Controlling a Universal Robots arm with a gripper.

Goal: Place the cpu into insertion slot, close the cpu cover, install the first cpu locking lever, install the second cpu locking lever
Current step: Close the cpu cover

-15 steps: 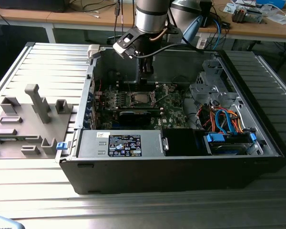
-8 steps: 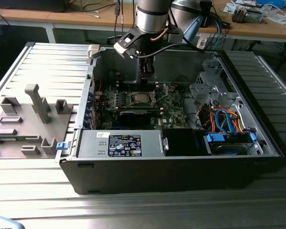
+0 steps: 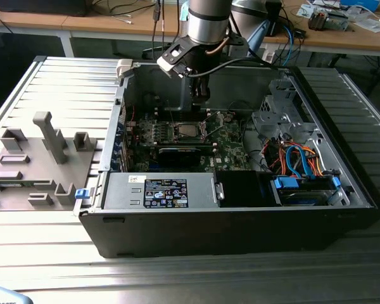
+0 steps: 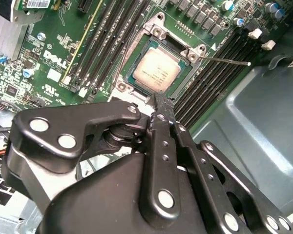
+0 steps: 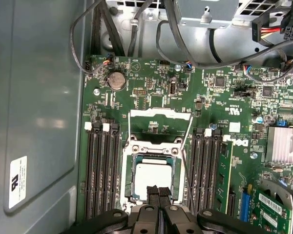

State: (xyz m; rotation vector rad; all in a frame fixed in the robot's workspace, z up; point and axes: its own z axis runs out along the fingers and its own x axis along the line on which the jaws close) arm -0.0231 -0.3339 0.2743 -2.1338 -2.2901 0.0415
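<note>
Cpu [image 5: 154,176] sat in the insertion slot [image 5: 127,170], its top print seemingly illegible; gripper [image 5: 158,192] hovered just beside it, jaws pressed together, empty.

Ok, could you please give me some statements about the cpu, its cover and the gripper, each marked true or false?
1. The cpu lies in the insertion slot. True.
2. The cpu cover is closed over the cpu. False: it is swung back, away from the slot, and the cpu's metal top is bare.
3. The gripper has its fingers spread wide. False: the fingers are together, with their tips near the cpu's edge.
4. Long memory slots run along both sides of the insertion slot. True.
</note>
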